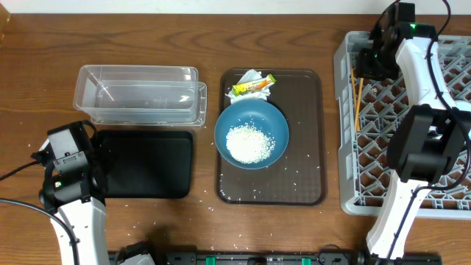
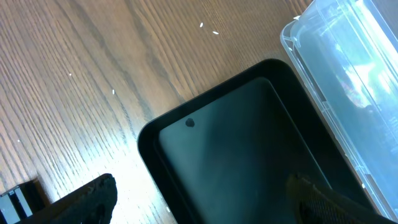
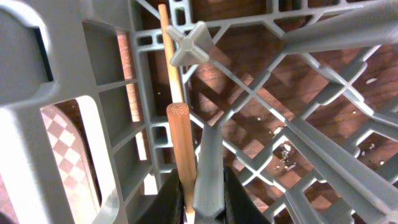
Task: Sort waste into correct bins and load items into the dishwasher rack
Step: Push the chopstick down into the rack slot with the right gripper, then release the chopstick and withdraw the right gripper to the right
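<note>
Pinching a chopstick (image 3: 180,143) in my right gripper (image 3: 200,190), jaws nearly closed on it, I hold it inside the dishwasher rack (image 1: 375,169) at its far left corner. A grey peg (image 3: 189,46) and rib crowd it, so a careless release could wedge it or drop it through the lattice. Left of the rack sit the dark-blue bowl (image 1: 232,121) of rice (image 1: 250,143), the tissue (image 1: 246,77) and the wrapper (image 1: 254,86). My left gripper (image 2: 199,183) hangs wide open and empty.

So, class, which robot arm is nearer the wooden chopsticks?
Right. The right arm reaches into the grey dishwasher rack, jaws shut on a chopstick; the left arm hangs across the table over the black tray, jaws open.
</note>
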Controlling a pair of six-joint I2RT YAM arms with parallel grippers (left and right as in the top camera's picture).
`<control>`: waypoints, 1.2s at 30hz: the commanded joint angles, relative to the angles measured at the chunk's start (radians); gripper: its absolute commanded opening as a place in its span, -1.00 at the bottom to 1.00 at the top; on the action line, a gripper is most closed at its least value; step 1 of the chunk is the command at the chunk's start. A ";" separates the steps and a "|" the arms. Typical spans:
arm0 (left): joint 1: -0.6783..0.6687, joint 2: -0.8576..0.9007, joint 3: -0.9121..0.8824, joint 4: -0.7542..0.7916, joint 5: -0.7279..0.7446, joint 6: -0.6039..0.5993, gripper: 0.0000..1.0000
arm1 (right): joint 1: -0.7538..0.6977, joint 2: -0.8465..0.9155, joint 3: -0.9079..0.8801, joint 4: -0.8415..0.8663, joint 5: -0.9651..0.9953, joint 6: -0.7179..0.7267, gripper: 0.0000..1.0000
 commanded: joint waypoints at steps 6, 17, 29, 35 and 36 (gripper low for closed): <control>0.006 -0.005 0.016 -0.003 -0.010 -0.009 0.79 | 0.017 -0.053 0.089 -0.002 -0.085 0.005 -0.82; 0.006 -0.005 0.016 -0.003 -0.010 -0.009 0.79 | 0.014 -0.053 0.094 -0.021 -0.085 0.005 0.14; 0.006 -0.005 0.016 -0.003 -0.010 -0.009 0.79 | 0.027 -0.059 0.095 -0.092 -0.113 -0.005 -0.22; 0.006 -0.005 0.016 -0.003 -0.010 -0.009 0.79 | 0.043 -0.063 0.095 -0.115 -0.116 -0.011 -0.25; 0.006 -0.005 0.016 -0.003 -0.010 -0.009 0.79 | 0.046 -0.066 0.095 -0.122 -0.120 0.002 -0.21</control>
